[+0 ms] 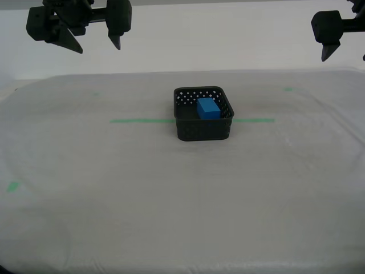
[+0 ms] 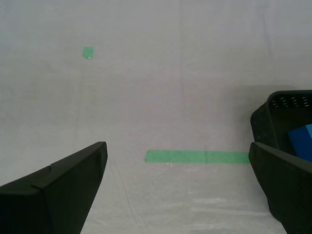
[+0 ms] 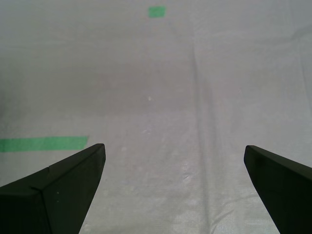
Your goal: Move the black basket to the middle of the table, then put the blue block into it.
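Observation:
The black basket (image 1: 204,131) stands at the middle of the table (image 1: 171,205), on the green tape line (image 1: 142,120). The blue block (image 1: 208,108) lies inside it, toward the far right corner. My second gripper (image 1: 94,40) hangs open and empty high above the table at the exterior view's left. In its wrist view (image 2: 178,146) the basket (image 2: 278,117) with the block (image 2: 304,141) shows at the edge, beside one finger. My first gripper (image 1: 346,52) hangs high at the exterior view's right, partly cut off. It is open and empty over bare cloth (image 3: 174,146).
Small green tape marks lie at the far left (image 2: 87,51), the far right (image 1: 288,88) and the near left (image 1: 11,186). The tape line's right end shows in the first wrist view (image 3: 44,144). The cloth has soft folds.

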Robot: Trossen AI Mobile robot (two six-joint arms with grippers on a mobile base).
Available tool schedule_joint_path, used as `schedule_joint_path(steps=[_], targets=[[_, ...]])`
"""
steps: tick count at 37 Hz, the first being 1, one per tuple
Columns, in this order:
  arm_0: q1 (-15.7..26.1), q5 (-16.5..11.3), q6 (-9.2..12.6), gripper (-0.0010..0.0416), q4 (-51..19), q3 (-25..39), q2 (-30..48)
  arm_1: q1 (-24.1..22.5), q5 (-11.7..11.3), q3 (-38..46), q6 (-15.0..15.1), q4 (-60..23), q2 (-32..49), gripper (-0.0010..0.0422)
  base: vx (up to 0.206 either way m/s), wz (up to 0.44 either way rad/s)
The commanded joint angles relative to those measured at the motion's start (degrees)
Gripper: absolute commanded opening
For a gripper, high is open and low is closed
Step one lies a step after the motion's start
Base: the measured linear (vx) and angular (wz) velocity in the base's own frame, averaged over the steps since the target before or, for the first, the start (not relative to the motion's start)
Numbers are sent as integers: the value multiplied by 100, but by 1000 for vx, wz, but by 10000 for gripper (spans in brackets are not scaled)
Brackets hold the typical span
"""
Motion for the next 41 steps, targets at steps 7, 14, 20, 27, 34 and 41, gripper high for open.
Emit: schedule_joint_path(steps=[7,14,20,27,34,41], targets=[[-4,13,11,398,11,7,-2,0,17,2,20,7,-2,400,0,0],[-4,13,11,399,11,7,-2,-2,17,2,20,7,-2,400,0,0],[-2,13,11,398,9,7,-2,-2,17,2,20,7,-4,400,0,0],[-2,13,11,399,9,7,-2,-2,17,2,20,2,-4,400,0,0],[-2,13,11,399,9,7,-2,-2,17,2,20,4,-4,400,0,0],[-2,13,11,398,9,7,-2,-2,17,2,20,7,-2,400,0,0]])
